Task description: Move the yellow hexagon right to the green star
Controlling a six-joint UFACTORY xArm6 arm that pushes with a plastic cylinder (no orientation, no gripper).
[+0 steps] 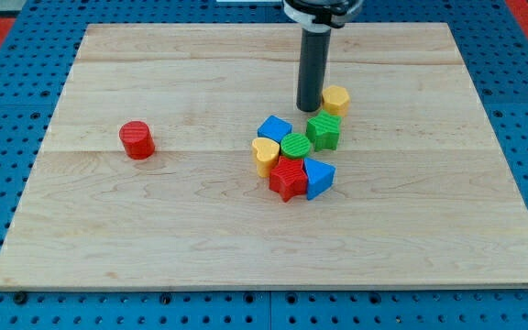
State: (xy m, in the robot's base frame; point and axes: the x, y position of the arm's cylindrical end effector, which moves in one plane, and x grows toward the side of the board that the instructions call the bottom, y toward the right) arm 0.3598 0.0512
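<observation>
The yellow hexagon [336,99] sits on the wooden board right of centre, near the view's top. The green star [324,131] lies just below it, nearly touching. My tip [309,107] stands right beside the yellow hexagon, on its left, and just above the green star.
A cluster sits below and left of the green star: a blue cube [274,129], a green cylinder [296,146], a yellow heart [265,155], a red star [289,177] and a blue block [318,177]. A red cylinder [137,139] stands alone at the view's left.
</observation>
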